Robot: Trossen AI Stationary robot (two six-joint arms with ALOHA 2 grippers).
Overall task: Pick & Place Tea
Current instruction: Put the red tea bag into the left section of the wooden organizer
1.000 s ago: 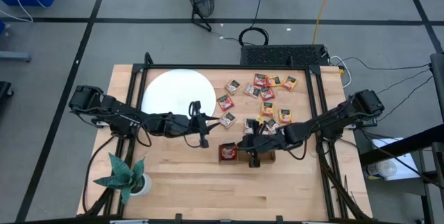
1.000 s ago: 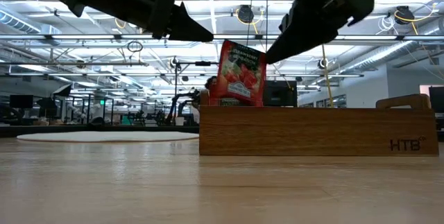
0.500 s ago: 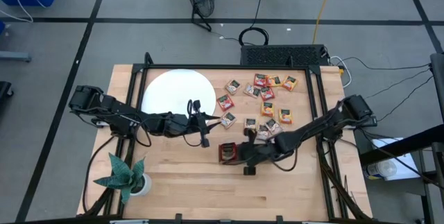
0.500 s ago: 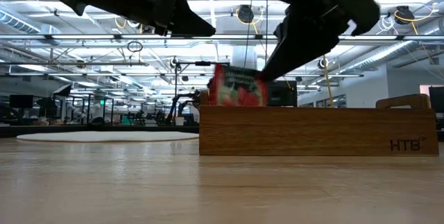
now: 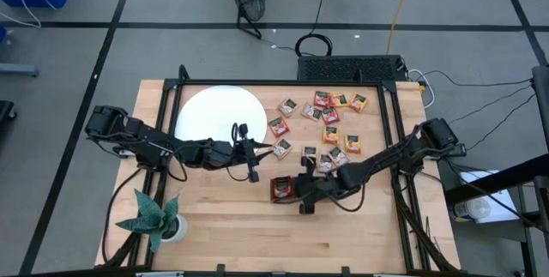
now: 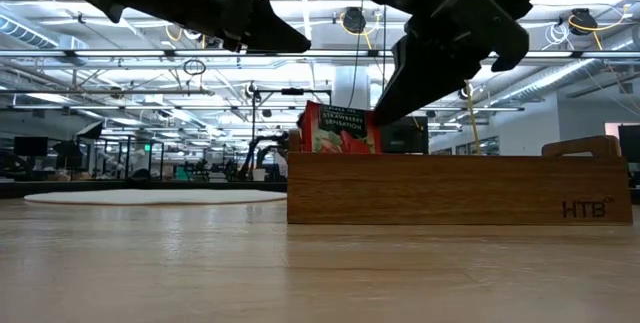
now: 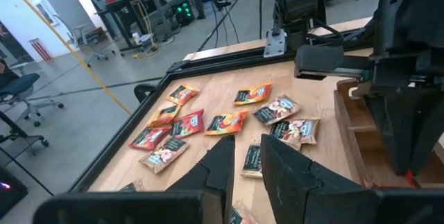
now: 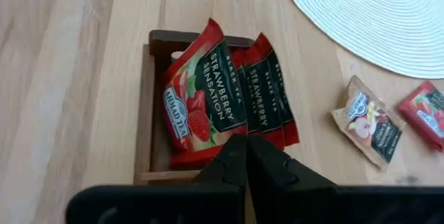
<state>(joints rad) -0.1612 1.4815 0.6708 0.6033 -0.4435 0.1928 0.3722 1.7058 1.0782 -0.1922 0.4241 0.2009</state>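
A red strawberry tea sachet (image 8: 198,106) leans in the end compartment of the wooden tray (image 6: 450,188), with other red sachets (image 8: 267,99) behind it. My right gripper (image 8: 243,144) is shut, and its tips are at that sachet's upper edge. In the high view the right arm covers most of the tray; the red sachet (image 5: 280,189) shows at its left end. Several loose sachets (image 5: 330,118) lie on the far right of the table. My left gripper (image 5: 260,148) hangs well above the table (image 6: 295,41) over a beige sachet (image 5: 281,148). Its fingers (image 7: 222,168) stand slightly apart, with nothing seen between the tips. My right gripper's shut fingertips (image 8: 236,148) bear on the front red sachet's upper edge (image 6: 372,115), coming slanting down from the table's right. The sachet leans tilted in the compartment, its lower part hidden behind the tray wall. I cannot tell whether the edge is pinched or only pushed.
A large white woven disc (image 5: 219,114) lies at the far left. A small green paper plant in a pot (image 5: 154,217) stands near the left front corner. Bare wood stretches along the near edge. Metal frame rails border the table.
My right gripper has gone down and toward the table's left and near edge, tipping steeper. The red sachet, which stood tall and upright above the tray wall, has been pushed over and down into the compartment; only its top now shows above the wall.
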